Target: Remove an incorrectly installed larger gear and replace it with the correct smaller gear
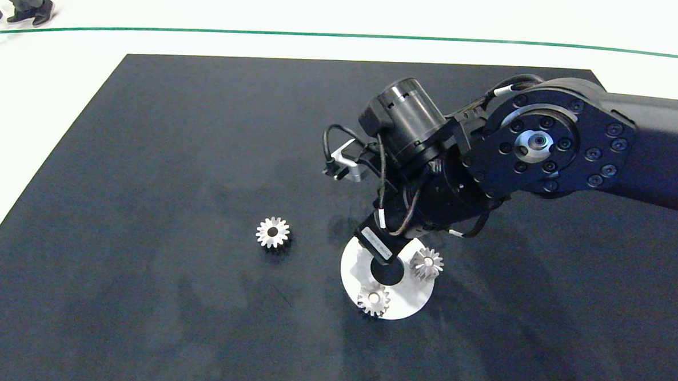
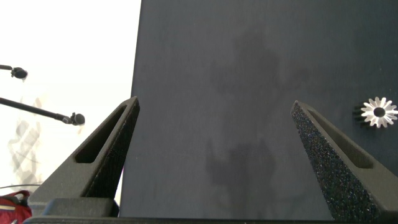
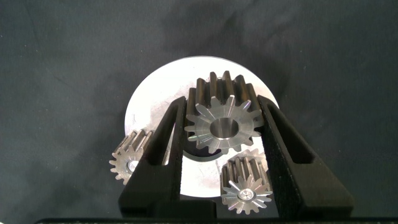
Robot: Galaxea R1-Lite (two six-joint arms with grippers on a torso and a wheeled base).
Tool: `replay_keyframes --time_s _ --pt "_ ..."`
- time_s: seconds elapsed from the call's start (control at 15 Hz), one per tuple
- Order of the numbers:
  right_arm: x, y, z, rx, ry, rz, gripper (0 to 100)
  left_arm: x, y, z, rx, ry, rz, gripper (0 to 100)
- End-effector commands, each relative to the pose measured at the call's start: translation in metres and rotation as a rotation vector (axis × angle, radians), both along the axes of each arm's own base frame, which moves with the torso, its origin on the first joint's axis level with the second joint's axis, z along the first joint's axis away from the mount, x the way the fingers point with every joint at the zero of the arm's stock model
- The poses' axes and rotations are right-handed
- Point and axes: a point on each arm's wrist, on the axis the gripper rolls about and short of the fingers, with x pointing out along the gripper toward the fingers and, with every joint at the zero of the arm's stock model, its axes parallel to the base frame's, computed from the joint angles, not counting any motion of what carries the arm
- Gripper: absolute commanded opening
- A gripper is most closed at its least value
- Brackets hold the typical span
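**Right gripper on the larger gear: removal step in hand**

The right gripper (image 3: 222, 104) stands over the far-left rim of the white disc (image 3: 155, 102). Its two fingers are closed in on the larger gear (image 3: 221, 127), one on each flank, and appear to press against the teeth. The gear is upright at the disc's rim, and the frames do not show whether it has lifted. Two lesser silver gears (image 3: 130, 162) (image 3: 247, 183) sit at the disc's rim, spaced around the centre hole from the larger gear.

The smaller gear (image 1: 272, 231) lies flat on the dark mat (image 1: 175, 149), apart from the disc on the left arm's side.

The left gripper (image 2: 214, 102) is spread wide and holds nothing. It hangs above the mat near its edge, out of the head view.

Judged step: extraction of the wrong gear, with the replacement not yet touched. The next move calls for a straight vertical lift, so the teeth clear both neighbours without dragging them. The gear should then be set down on bare mat.
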Motion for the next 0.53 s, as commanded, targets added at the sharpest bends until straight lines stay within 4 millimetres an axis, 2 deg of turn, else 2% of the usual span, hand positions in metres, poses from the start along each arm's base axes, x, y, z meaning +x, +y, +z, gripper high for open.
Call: replay_keyframes --time_s 0.07,0.53 --pt "0.0009 0.0001 -0.0021 -0.008 0.006 -0.001 7 -0.0006 0.0003 0.0002 0.002 0.001 0.003 100" --pt "0.0023 0.0013 -0.0015 0.000 -0.010 -0.006 7 -0.0002 0.0002 0.0004 0.002 0.001 0.003 100"
